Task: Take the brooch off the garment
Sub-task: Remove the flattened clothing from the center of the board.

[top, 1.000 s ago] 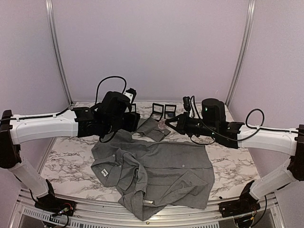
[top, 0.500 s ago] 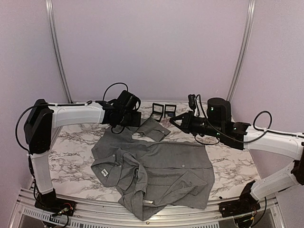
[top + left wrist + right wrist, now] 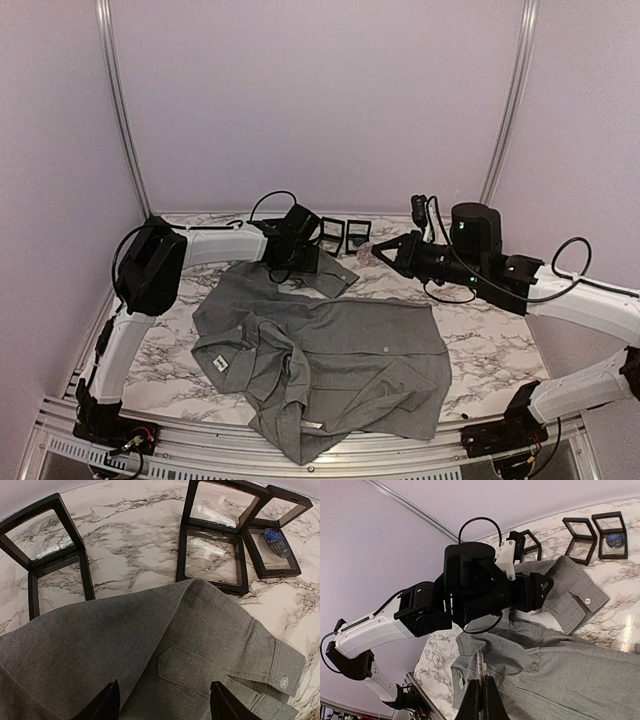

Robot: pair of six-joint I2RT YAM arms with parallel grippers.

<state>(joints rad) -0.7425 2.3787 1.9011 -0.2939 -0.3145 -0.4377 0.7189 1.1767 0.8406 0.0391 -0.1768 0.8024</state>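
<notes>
With the garment (image 3: 330, 360) spread on the surface (image 3: 480, 350), the left fingers (image 3: 102, 707), wide and empty, have swung over its far cuff (image 3: 280, 672) while the right fingers (image 3: 470, 700), pinching what looks like the pinkish brooch (image 3: 365, 256), have lifted just beyond that cuff, so removal seems done.

One shirt (image 3: 340, 350). Three open frames (image 3: 212, 535) just ahead of the left gripper (image 3: 165, 702), with one dark disc (image 3: 276, 543) in the rightmost. Two grippers, counting the right gripper (image 3: 370, 256).
</notes>
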